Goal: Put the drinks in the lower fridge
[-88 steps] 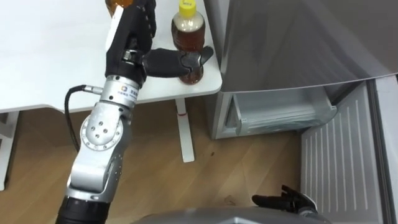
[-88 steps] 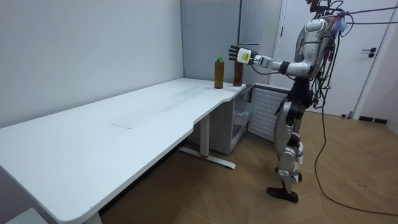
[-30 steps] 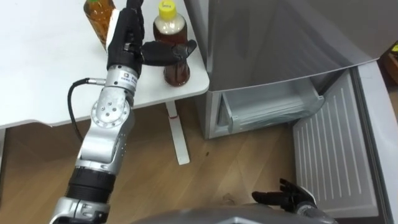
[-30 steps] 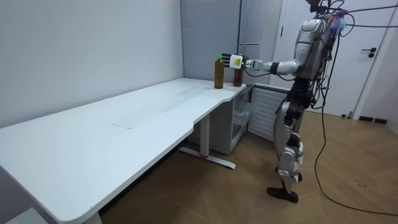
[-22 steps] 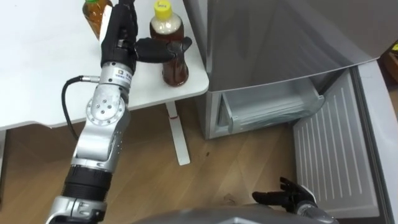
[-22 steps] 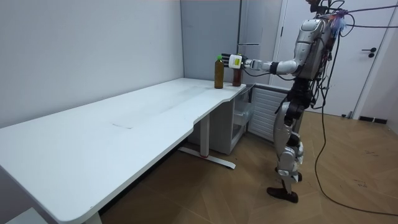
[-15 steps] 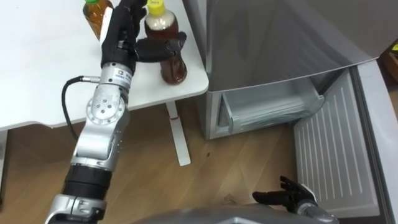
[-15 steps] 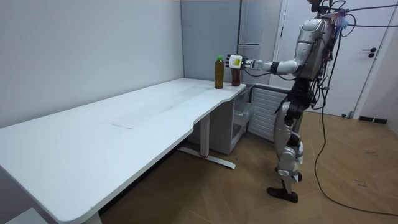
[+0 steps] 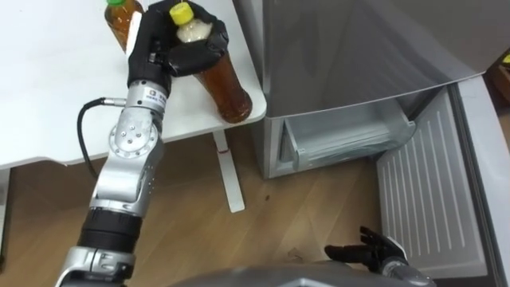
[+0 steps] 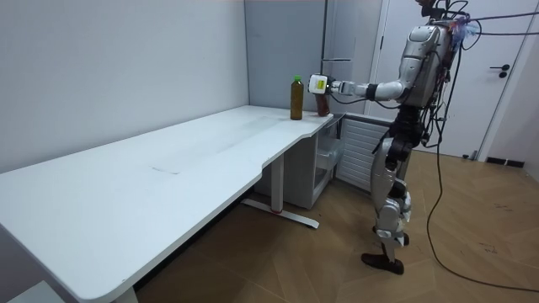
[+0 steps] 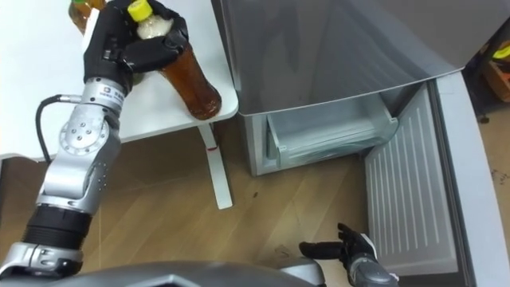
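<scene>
My left hand (image 9: 171,44) is curled round the neck and shoulder of a brown tea bottle with a yellow cap (image 9: 225,84). The bottle leans, its base over the white desk's near corner (image 9: 253,112) beside the fridge. I cannot tell whether the base still touches the desk. A second brown bottle with a green cap (image 9: 122,17) stands upright just behind the hand, also seen in the room view (image 10: 296,98). The lower fridge compartment (image 9: 343,135) stands open, with its door (image 9: 430,199) swung out to the right. My right hand (image 9: 366,255) hangs low, fingers straight.
The grey upper fridge body (image 9: 358,48) rises right beside the desk corner. A white desk leg (image 9: 227,171) stands on the wooden floor (image 9: 303,207) under the desk, to the left of the fridge. In the room view I stand upright at the long desk's (image 10: 168,168) far end.
My left hand's fingers have closed round the yellow-capped bottle, which went from upright to leaning. The right hand has stayed still.
</scene>
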Motion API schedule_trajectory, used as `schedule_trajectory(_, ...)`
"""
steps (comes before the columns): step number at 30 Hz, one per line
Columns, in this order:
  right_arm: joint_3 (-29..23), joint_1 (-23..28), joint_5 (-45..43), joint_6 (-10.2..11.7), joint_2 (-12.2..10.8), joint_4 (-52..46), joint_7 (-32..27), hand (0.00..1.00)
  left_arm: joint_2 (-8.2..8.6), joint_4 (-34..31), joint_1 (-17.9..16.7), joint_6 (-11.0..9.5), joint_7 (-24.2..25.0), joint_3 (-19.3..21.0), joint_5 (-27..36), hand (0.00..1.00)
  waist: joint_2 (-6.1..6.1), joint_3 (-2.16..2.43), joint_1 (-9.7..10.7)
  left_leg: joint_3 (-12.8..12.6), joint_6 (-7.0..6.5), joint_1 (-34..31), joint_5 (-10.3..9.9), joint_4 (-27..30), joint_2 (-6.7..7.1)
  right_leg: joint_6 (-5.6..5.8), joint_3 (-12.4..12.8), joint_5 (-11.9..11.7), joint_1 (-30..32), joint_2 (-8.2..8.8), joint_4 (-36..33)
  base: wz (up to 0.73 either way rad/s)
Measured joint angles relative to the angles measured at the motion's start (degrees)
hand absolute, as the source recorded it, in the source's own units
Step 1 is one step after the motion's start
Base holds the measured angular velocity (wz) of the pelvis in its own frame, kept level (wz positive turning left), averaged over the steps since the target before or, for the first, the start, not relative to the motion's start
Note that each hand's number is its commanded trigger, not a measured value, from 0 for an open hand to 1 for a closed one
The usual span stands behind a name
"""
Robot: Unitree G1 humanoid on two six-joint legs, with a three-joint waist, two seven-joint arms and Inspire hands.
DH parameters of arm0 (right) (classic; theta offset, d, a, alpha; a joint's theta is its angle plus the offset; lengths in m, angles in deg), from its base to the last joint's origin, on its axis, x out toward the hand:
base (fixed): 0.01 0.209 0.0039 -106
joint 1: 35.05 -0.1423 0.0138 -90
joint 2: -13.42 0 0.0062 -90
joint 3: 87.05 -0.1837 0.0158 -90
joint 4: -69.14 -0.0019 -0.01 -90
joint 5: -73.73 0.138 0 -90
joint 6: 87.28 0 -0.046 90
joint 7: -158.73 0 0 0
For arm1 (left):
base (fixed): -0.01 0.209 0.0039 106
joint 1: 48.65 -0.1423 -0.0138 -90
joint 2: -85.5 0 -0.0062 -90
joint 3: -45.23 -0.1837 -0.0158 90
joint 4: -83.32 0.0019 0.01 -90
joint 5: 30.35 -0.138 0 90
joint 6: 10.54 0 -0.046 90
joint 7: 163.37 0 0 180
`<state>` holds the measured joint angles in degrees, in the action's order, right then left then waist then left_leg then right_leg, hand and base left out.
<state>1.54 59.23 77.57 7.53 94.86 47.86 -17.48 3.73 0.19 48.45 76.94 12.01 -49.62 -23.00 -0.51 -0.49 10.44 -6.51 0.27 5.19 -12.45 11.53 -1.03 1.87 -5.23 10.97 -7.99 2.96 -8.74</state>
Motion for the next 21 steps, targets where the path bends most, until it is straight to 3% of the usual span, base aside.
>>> schedule_trajectory(6,0.0,-0.5,0.2,-1.1,0.0,0.1,-0.7,0.0,-0.03,0.0,0.0,1.2,2.1,-0.6,1.8,1.0,-0.15,0.07,0.7,0.0,0.0,0.1,0.0,0.0,0.0,0.0,0.0,0.0,-0.1,0.0,0.0,0.0)
schedule_trajectory(13,0.3,-1.0,0.9,-1.2,-0.3,0.2,-1.5,0.0,0.29,-0.2,0.0,4.6,4.0,-2.8,2.1,1.0,0.06,-0.01,0.6,0.0,0.01,0.2,0.0,0.1,0.0,0.0,-0.1,0.0,-0.1,-0.01,-0.1,0.0)
schedule_trajectory(18,2.5,-0.7,0.9,-1.3,-0.5,-1.3,-1.8,0.0,0.75,-0.7,0.0,4.7,4.0,-2.9,3.3,1.0,0.66,0.31,0.4,0.0,0.01,-0.8,0.0,0.4,-0.08,-0.02,-0.1,0.0,1.0,-0.02,-0.3,0.0)
schedule_trajectory(21,3.6,0.2,-0.5,-2.5,-0.5,-5.0,-1.8,0.0,0.76,-3.7,0.0,4.8,4.2,-3.4,4.0,1.0,1.03,0.36,0.0,0.1,0.01,-1.7,0.0,0.7,-0.13,-0.05,-0.2,0.0,2.0,-0.02,-1.1,0.0)
